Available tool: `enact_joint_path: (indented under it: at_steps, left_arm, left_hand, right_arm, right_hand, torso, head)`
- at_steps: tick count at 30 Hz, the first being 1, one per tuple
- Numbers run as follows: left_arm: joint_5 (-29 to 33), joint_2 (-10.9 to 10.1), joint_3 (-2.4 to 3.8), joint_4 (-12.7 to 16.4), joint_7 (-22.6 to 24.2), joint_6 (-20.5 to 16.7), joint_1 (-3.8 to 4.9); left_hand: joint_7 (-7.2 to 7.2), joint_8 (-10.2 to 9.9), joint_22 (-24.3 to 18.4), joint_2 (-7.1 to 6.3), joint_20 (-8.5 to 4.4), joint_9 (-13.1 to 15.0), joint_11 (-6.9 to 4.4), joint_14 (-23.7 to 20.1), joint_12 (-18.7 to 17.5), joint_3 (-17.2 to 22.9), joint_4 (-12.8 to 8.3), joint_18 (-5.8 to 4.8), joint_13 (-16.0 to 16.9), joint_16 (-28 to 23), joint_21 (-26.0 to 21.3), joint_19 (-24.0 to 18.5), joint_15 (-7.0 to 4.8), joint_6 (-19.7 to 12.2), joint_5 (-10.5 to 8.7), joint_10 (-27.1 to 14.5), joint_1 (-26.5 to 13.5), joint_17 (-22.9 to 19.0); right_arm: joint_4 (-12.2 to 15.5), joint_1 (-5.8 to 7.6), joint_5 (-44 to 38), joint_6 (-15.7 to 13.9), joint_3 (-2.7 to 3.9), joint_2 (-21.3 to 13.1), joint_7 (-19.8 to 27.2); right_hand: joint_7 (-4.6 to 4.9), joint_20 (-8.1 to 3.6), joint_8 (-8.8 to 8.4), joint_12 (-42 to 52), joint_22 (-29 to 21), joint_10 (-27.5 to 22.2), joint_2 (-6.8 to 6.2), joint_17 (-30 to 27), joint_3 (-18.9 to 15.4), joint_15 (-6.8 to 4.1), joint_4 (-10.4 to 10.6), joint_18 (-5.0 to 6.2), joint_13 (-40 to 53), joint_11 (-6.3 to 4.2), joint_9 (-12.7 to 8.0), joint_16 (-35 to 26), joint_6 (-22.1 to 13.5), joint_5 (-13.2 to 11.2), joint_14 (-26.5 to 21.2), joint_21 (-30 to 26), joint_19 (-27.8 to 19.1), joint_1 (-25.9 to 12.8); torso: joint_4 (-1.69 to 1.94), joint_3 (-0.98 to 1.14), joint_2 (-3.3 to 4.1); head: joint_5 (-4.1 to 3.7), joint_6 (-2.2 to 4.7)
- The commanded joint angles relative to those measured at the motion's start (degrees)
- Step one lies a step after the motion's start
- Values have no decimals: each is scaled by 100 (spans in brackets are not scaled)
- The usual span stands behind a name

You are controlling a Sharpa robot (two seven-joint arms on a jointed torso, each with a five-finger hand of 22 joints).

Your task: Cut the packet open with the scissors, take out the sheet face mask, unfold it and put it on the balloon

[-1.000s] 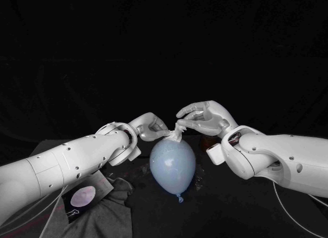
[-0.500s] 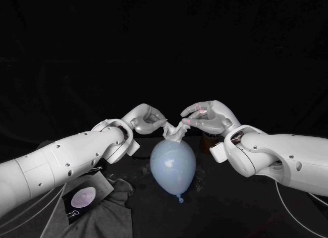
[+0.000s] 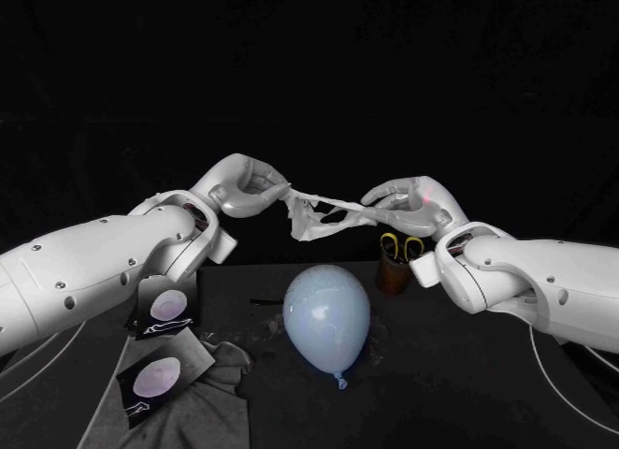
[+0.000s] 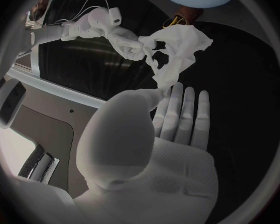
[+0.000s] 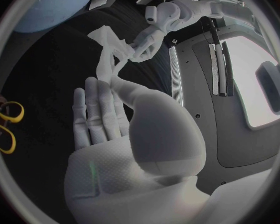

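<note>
Head view: left hand point(image 3: 242, 192) and right hand point(image 3: 415, 204) each pinch an end of the sheet mask point(image 3: 316, 213), which is stretched between them above the balloon point(image 3: 326, 313) lying on the counter point(image 3: 458, 383). The scissors point(image 3: 400, 247) stand just far-right of the balloon. Left wrist view: the thumb nips the mask, the other fingers are straight. Right wrist view: likewise.

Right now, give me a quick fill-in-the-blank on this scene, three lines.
1. The left robot hand and the right robot hand hold the ____ stretched between them.
2. Below it lies a pale blue ____.
3. The scissors behind it have ____ handles.
Missing words: face mask; balloon; yellow.
</note>
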Motion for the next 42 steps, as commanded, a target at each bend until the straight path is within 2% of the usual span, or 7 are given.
enact_joint_path:
  at_steps: [1, 15, 24, 28, 32, 36, 42]
  left_arm:
    - [467, -106, 22, 113, 39, 80, 88]
    - [1045, -499, 31, 602, -431, 739, 208]
    - [2700, -550, 1, 611, -209, 1350, 213]
    - [3502, -530, -25, 561, -28, 1398, 211]
    - [4120, -500, -46, 516, 118, 1374, 205]
    - [4505, -464, -63, 471, 191, 1380, 198]
    - [4685, -446, -74, 444, 197, 1429, 191]
  left_hand:
    - [6, 48, -7, 39, -14, 290, 18, 53, -26, 119, -69, 29, 1, -43, -32, 11, 3, -54, 11, 34, -48, -7]
    - [28, 279, 117, 65, -94, 720, -17, 451, 2, 211, -185, 219, 21, 96, 284, 570, -89, -227, 14, 176, -250, 75]
    - [60, 453, 255, 252, -287, 983, -20, 795, -18, 206, -155, 200, 29, 207, 573, 954, -168, -412, 12, 197, -338, 163]
    - [243, 1067, -123, 432, -13, 1589, 120, 183, 99, 640, 67, -88, 74, -257, -140, -633, 46, -1072, 17, 73, -362, -6]
    - [353, 2012, 4, 502, -52, 2389, 178, 525, 525, 1163, 289, 220, 244, -196, 147, 329, 4, -1959, 33, -237, -441, 13]
    - [429, 3003, -48, 601, -285, 3134, 217, 976, 1565, 1726, 394, 263, 849, -59, 323, 1189, -69, -2820, 39, -917, -812, 92]
    - [394, 3437, -76, 641, -418, 3232, 179, 1414, 3037, 1968, 403, 228, 1697, 68, 272, 1704, -154, -3093, 13, -1774, -1215, 195]
  right_arm:
    - [-108, 58, -418, -41, 6, 14, -75]
    - [-214, 169, -823, -94, 25, 56, -175]
    - [-305, 429, -950, -129, 40, 117, -153]
    - [-363, 531, -1042, -99, 42, 185, -158]
    - [-382, 572, -1130, -57, 42, 240, -182]
    - [-388, 589, -1206, -31, 41, 276, -204]
    - [-373, 597, -1279, -21, 41, 300, -217]
  right_hand:
    - [-7, -28, 22, 37, 11, 44, 115, 10, 401, -45, -430, 58, -4, -64, 9, 41, -19, 23, -15, 25, -25, 74]
    - [-14, -37, 32, 51, 41, 62, 118, 12, 406, -53, -451, 61, -7, -71, 10, 55, -16, 22, -9, 44, -15, 82]
    - [-17, -38, 36, 55, 52, 68, 118, 12, 407, -58, -459, 60, -9, -73, 10, 60, -14, 22, -7, 51, -12, 84]
    - [-18, -38, 39, 57, 57, 71, 114, 12, 406, -61, -464, 58, -10, -75, 10, 62, -13, 23, -5, 53, -11, 84]
    - [-19, -39, 40, 58, 60, 73, 114, 12, 406, -63, -466, 58, -11, -76, 10, 64, -11, 22, -4, 55, -11, 84]
    - [-20, -39, 41, 59, 62, 75, 113, 12, 406, -64, -467, 58, -11, -76, 10, 65, -11, 22, -4, 56, -10, 84]
    - [-20, -39, 41, 59, 62, 75, 113, 12, 406, -64, -467, 58, -11, -76, 10, 65, -11, 22, -4, 56, -10, 84]
  torso:
    - [-1, -7, 5]
    - [-6, -2, 3]
    - [-14, -1, 11]
    - [-3, -4, 6]
    - [-7, -5, 13]
    - [-6, -9, 14]
    - [-7, -6, 16]
  head:
    - [-8, 9]
    - [4, 36]
    - [15, 89]
    - [6, 102]
    - [6, 117]
    - [-5, 122]
    - [-2, 124]
